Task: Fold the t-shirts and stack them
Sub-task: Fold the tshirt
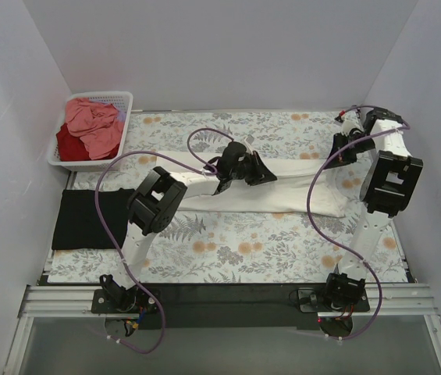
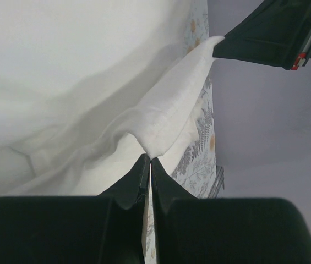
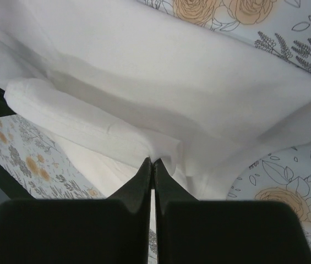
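Cream-white t-shirt [image 1: 298,187] is stretching between the left gripper [image 2: 147,160] and right gripper [image 3: 151,161], each clamping its edge.

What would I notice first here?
A cream-white t-shirt lies across the middle of the flowery tablecloth, with the left gripper and right gripper shut on its folded edge. A black t-shirt lies at the left, near a white basket holding a pink t-shirt and a red t-shirt.

Soft, even light from overhead fills the top view, and the arms cast only faint shadows beside the cream-white t-shirt [image 1: 298,187]. In the wrist views that shirt is bright, almost washed out, with folds showing as pale grey shading. The tablecloth [image 2: 199,148] beyond it is slightly blurred.
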